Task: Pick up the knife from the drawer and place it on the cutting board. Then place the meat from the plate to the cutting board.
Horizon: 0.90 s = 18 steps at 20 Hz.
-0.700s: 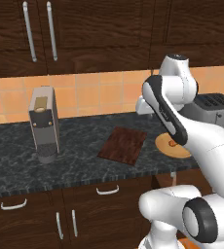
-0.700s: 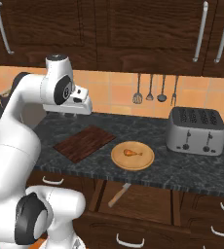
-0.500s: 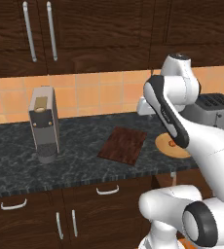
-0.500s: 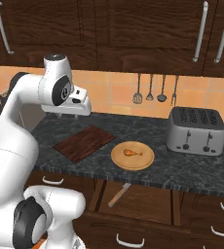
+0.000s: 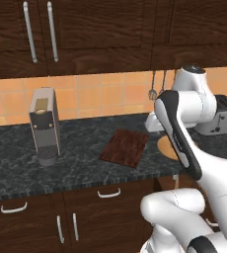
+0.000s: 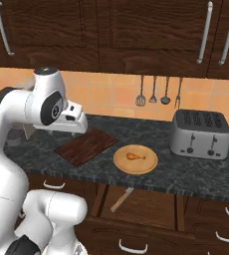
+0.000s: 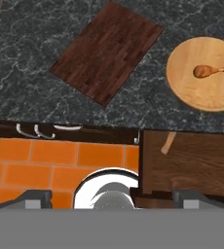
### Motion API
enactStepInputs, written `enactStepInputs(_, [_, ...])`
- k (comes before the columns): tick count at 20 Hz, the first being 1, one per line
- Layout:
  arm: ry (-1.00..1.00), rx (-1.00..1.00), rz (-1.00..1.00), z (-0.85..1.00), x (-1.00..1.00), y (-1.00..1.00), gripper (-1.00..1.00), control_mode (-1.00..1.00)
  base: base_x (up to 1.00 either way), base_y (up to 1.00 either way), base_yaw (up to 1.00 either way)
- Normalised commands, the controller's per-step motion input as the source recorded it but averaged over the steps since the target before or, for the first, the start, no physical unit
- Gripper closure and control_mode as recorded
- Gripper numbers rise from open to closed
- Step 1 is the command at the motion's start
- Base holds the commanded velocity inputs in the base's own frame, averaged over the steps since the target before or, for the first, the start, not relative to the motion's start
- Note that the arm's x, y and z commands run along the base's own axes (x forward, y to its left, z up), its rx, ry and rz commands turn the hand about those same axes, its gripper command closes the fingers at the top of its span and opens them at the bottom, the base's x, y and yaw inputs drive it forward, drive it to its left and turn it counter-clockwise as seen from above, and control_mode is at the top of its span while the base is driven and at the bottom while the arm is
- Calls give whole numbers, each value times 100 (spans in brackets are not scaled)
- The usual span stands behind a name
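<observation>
Your gripper (image 7: 108,198) hangs high with its fingers spread wide, holding nothing. Below it, the knife (image 7: 168,142) lies in the open drawer (image 7: 192,165); the cutting board (image 7: 107,50) sits beyond.

The arm (image 6: 17,129) is glossy white, built of rounded, bulbous segments with dark grey discs at the joints. A black stripe runs along one link (image 5: 182,143). Its base (image 5: 177,212) is likewise smooth white.
</observation>
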Motion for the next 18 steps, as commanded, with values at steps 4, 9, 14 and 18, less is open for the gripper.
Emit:
enactStepInputs(4, [-3,0,0,-11,-59,-3,-100,-100,0,0,0])
enactStepInputs(9, [-1,0,0,-24,-51,-1,-100,-100,0,0,0])
enactStepInputs(14, [0,0,0,0,0,0,-100,100,0,39,-12])
enactStepInputs(18, [0,0,0,0,0,0,-100,100,10,79,-56])
